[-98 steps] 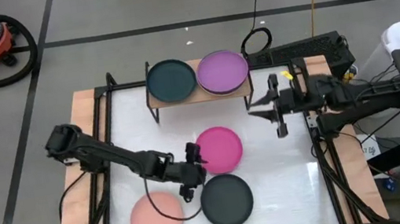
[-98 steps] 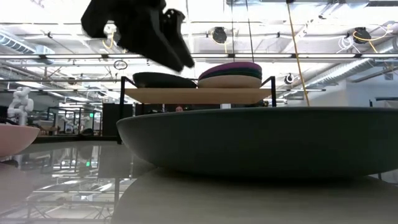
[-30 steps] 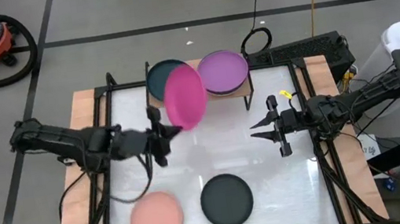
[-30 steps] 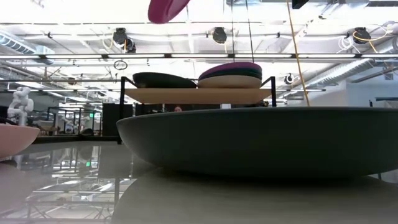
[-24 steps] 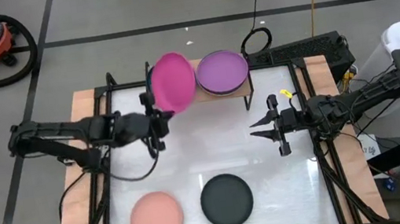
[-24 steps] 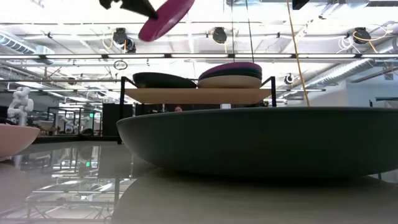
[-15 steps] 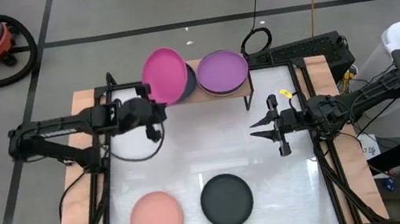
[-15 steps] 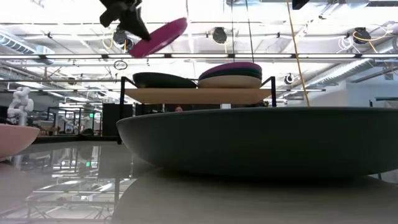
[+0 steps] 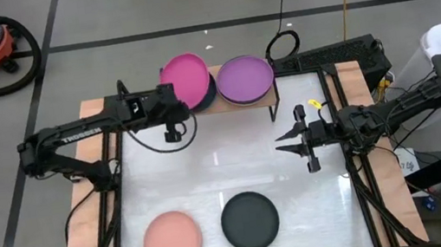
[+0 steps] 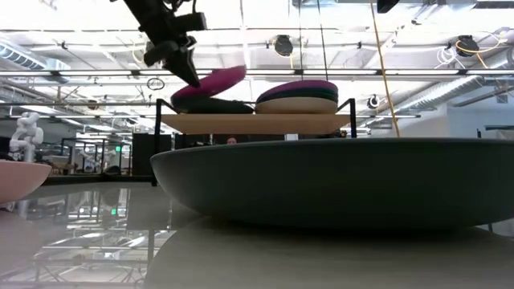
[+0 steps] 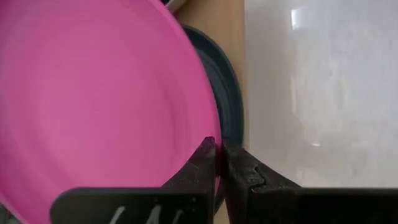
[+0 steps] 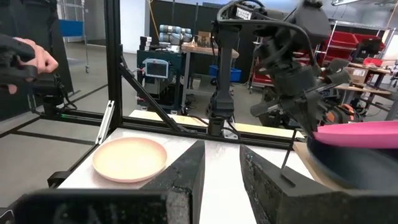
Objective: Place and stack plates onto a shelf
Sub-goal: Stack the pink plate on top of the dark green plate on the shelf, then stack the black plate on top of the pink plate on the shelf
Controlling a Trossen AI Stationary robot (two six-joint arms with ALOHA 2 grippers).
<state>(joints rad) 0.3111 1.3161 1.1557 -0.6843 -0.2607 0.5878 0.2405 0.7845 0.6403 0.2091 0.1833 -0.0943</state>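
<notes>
High view: the left hand (image 9: 173, 113) pinches the magenta plate (image 9: 186, 83) at its 7 o'clock rim, over the dark teal plate (image 9: 209, 90) on the shelf (image 9: 219, 104). The right hand (image 9: 287, 140), fingers spread, waits at 3 o'clock on the worktop (image 9: 302, 199). Low view: the magenta plate (image 10: 210, 83) is tilted.

Claw (image 11: 221, 163) pinches magenta plate (image 11: 93, 106) over teal plate (image 11: 225, 99).
</notes>
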